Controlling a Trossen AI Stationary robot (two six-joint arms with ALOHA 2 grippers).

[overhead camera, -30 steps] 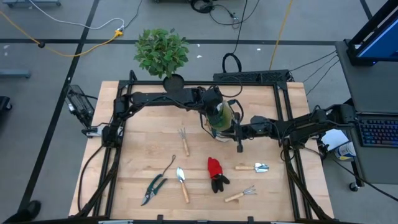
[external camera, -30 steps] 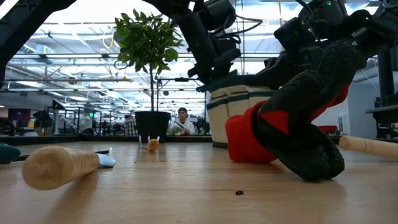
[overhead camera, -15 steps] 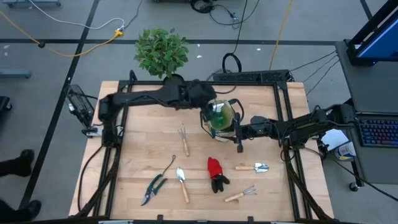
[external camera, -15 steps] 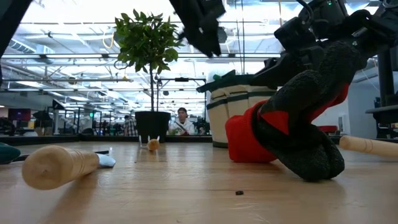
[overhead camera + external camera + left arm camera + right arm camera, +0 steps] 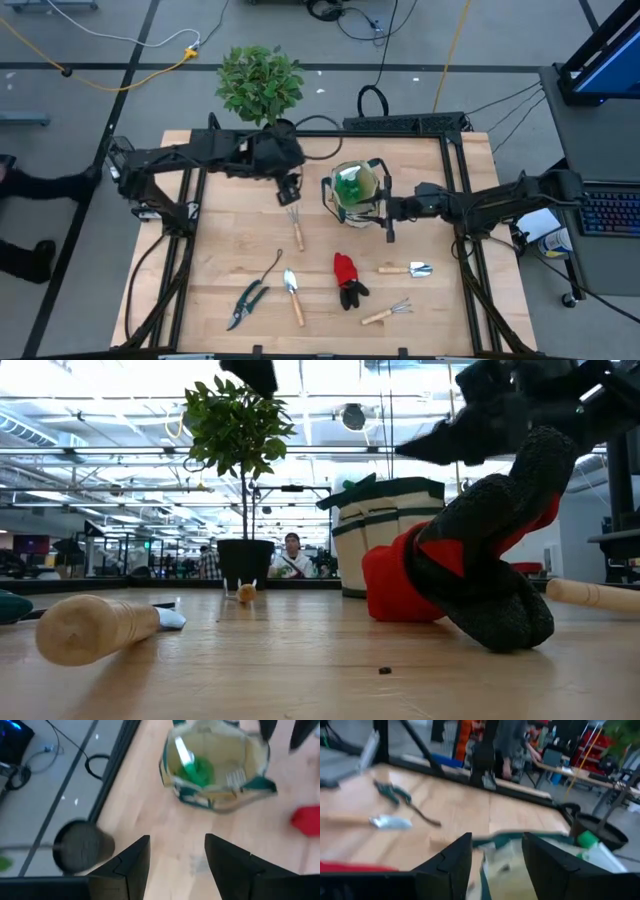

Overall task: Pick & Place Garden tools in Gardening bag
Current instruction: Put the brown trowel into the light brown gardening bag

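Near the back middle of the table the bag stood upright with its mouth open, so tools could be dropped in from above; a green item and a pale tool already lay inside. The left gripper was held above the boards between the bag and the potted plant, its fingers half open and empty, high up behind a small fork, probably placed there for the next pick. The right gripper was held at the bag's rim, fingers parted with nothing between them, as if to steady the mouth or just let it go; which cannot be told. Toward the front lay the rest: the shears, a trowel, the gloves, a shovel and a rake, spaced apart, so each could be gripped singly.
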